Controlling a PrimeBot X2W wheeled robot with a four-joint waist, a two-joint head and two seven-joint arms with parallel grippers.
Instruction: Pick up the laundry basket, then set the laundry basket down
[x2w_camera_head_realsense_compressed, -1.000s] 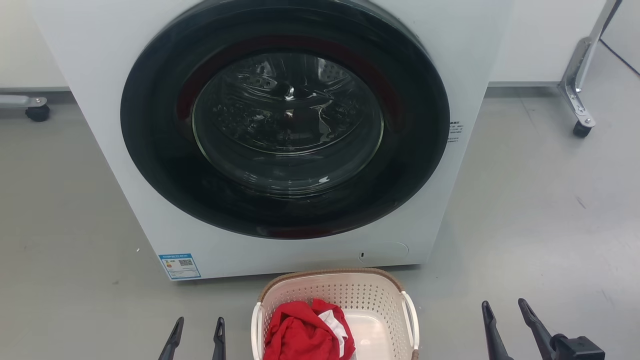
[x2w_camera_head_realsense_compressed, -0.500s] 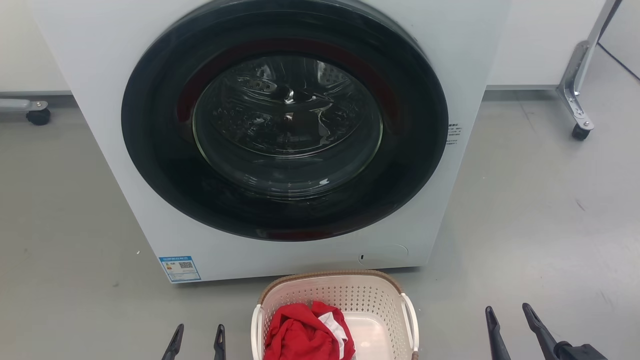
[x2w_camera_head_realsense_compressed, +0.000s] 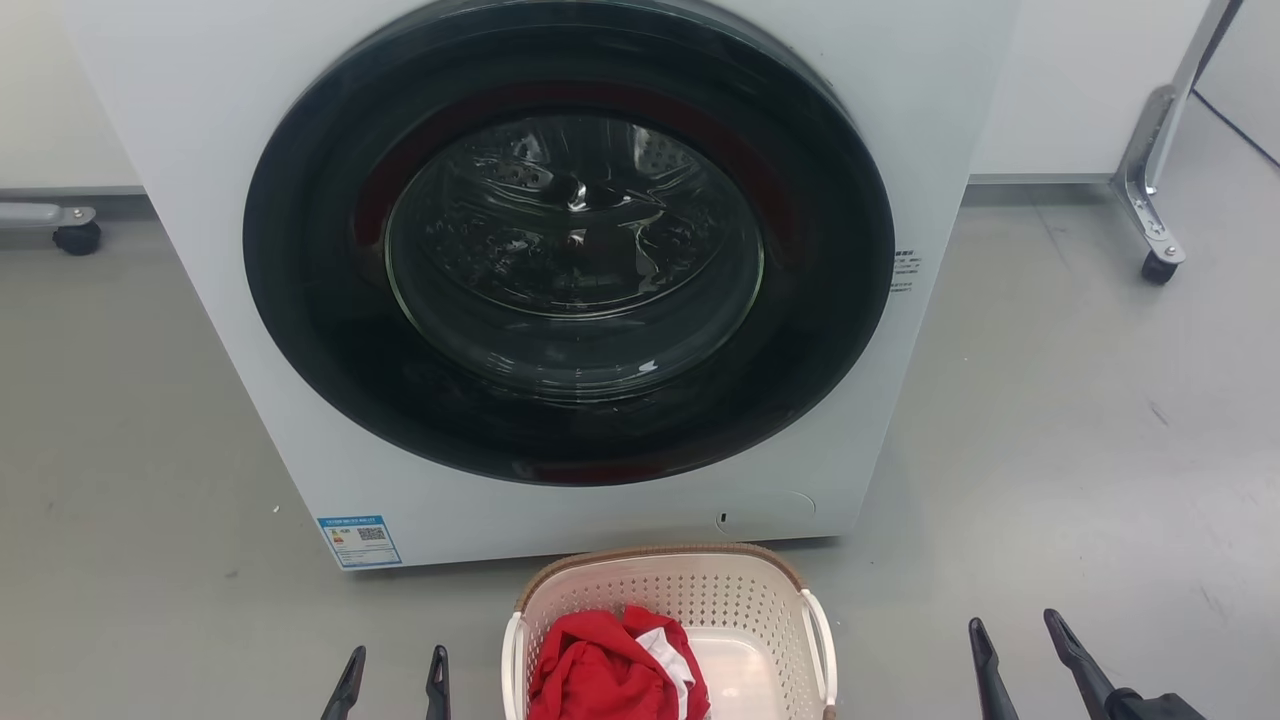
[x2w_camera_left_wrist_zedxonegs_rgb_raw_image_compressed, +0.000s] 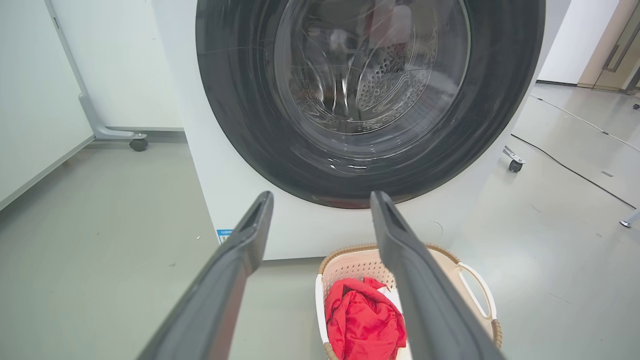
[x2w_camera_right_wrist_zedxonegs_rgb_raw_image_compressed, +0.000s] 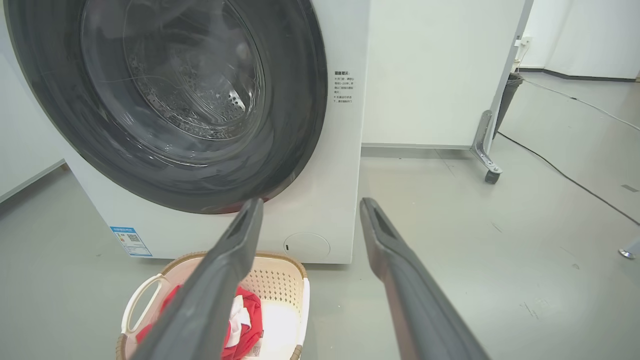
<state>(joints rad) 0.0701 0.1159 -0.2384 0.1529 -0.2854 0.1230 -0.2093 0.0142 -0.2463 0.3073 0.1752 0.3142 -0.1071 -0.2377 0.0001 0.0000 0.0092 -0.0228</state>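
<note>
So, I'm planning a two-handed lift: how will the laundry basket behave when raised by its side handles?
Probably stiff: the laundry basket looks like moulded perforated plastic, so it should hold shape. Likely light: a red garment fills only part of it. That garment is bunched toward the robot's left side, so the basket may tilt slightly.

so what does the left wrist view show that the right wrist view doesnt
Left wrist view: the open left pincer and a tan room door at far right. Right wrist view: the open right pincer, a printed notice on the washing machine and a dark bin. Both: the washing machine, the laundry basket on the floor before it and the red garment inside it.
</note>
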